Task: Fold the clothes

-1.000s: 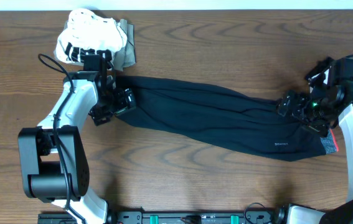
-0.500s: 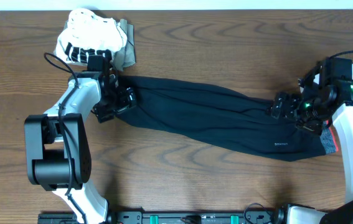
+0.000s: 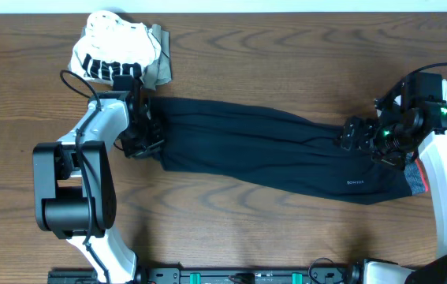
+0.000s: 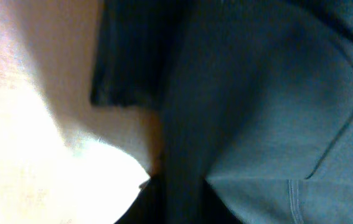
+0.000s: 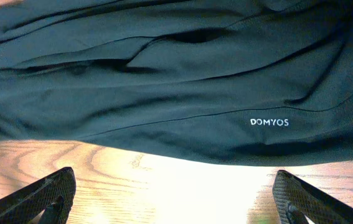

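Left pincer (image 3: 154, 136) at trousers (image 3: 270, 150) hem, grip unclear; right pincer (image 3: 348, 136) wide open, empty. May lose hem if pinched shallow.

The left arm (image 3: 101, 126) is bent at the elbow with the left gripper (image 3: 146, 136) lowered, jaw gap not discernible, while the right arm (image 3: 444, 162) angles inward, the right gripper (image 5: 173, 193) spread wide.
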